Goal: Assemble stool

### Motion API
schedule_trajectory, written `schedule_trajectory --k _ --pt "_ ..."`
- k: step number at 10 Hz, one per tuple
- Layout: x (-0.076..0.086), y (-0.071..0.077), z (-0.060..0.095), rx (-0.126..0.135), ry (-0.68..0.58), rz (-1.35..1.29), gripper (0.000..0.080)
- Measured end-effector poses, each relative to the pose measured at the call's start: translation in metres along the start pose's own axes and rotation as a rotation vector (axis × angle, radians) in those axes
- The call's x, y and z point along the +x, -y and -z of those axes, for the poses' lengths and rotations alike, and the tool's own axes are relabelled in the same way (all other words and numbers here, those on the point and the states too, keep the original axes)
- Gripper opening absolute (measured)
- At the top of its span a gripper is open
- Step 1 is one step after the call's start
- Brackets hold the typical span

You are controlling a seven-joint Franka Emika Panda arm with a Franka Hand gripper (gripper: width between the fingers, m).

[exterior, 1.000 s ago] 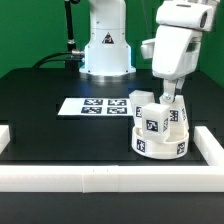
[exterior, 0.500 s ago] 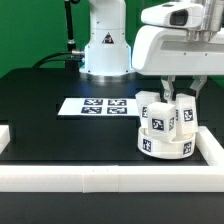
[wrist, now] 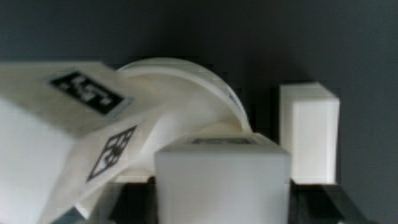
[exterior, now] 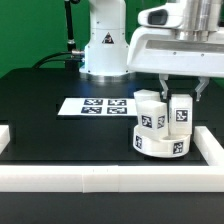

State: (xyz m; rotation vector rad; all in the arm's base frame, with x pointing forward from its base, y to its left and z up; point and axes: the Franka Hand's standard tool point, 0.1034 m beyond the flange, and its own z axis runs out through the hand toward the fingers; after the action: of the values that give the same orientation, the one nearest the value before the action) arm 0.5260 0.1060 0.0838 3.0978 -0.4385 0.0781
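Note:
The white round seat lies near the exterior view's right with three white tagged legs standing on it. My gripper reaches down from above, its fingers on both sides of the right leg, and it looks shut on that leg. A front leg and a leg behind it stand to its left. In the wrist view the held leg fills the space between the dark fingers. The seat's rim, a tagged leg and a white border rail lie beyond it.
The marker board lies flat behind and left of the seat. White border rails run along the front, the right and the left. The robot base stands at the back of the black table.
My gripper has turned about its vertical axis over the right leg, from side-on to broadside. The seat and legs have shifted slightly to the exterior view's left.

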Motion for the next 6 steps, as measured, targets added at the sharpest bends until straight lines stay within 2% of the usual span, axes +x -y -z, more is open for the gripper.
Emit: schedule_trajectory --k 2,3,4,6 --pt "0.005 -0.004 0.001 0.066 0.012 -0.264 0.0333" --pt "0.005 -0.002 0.001 0.084 0.008 -0.401 0.0333" --pt "0.002 0.005 0.001 0.089 0.005 -0.523 0.0333" --pt "0.002 0.009 0.002 0.100 0.017 -0.695 0.0333"
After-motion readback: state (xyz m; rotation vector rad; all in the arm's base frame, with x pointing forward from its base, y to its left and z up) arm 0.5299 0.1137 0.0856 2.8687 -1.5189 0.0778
